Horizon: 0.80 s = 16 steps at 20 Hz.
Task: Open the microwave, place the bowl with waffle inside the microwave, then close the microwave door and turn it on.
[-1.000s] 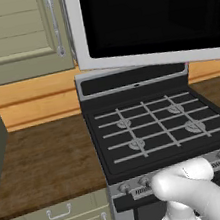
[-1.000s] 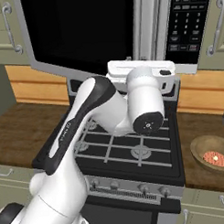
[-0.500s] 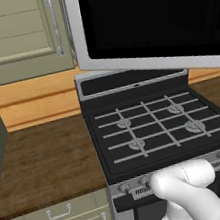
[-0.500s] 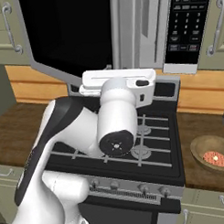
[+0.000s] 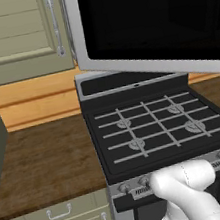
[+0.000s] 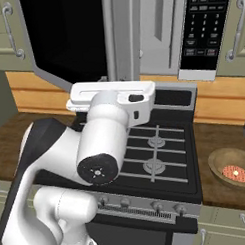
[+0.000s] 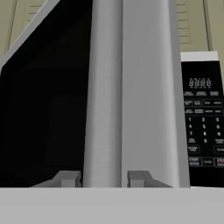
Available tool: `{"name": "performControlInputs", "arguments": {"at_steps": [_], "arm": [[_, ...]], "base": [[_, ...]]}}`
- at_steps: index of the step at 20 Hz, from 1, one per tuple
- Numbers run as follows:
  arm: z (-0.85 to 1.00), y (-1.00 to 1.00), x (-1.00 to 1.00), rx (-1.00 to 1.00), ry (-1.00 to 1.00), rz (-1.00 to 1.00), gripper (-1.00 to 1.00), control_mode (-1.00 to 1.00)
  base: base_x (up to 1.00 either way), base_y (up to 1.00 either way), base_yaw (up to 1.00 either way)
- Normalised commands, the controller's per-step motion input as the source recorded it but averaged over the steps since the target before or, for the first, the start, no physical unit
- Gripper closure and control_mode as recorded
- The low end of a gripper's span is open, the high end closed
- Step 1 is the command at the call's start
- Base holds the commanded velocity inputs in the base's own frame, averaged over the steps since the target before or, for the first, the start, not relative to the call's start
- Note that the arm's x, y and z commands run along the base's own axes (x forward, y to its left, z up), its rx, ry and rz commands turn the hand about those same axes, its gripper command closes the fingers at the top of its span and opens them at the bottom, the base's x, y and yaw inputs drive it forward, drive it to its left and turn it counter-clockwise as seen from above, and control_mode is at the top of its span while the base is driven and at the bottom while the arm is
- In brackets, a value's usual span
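pincer (image 7: 103,178) still on handle (image 7: 103,87); microwave door (image 5: 158,23) swung wider vs b4.

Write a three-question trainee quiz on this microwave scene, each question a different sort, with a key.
1. True or false: the microwave door is swung open toward the stove.
2. Where is the bowl with waffle?
A. inside the microwave
B. on the wooden counter right of the stove
C. on a stove burner
3. Fill in: in the hand view, the gripper is closed around the door's vertical ____.

Key:
1. True; the door hangs open over the stove.
2. B
3. handle; a fingertip sits on either side of the silver bar.
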Motion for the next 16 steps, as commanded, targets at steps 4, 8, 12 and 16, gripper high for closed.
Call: {"name": "performControlInputs", "arguments": {"at_steps": [4,8,12,16], "arm": [[0.00,0.01,-0.01,0.00,0.01,0.00,1.00,-1.00],[0.00,0.00,-0.01,0.00,0.00,0.00,-1.00,-1.00],[0.00,0.00,-0.18,0.00,0.00,0.00,-1.00,-1.00],[0.00,0.00,-0.23,0.00,0.00,0.00,-1.00,-1.00]], "base": [[0.00,0.00,0.00],[0.00,0.00,0.00],[0.00,0.00,0.00],[0.00,0.00,0.00]]}}
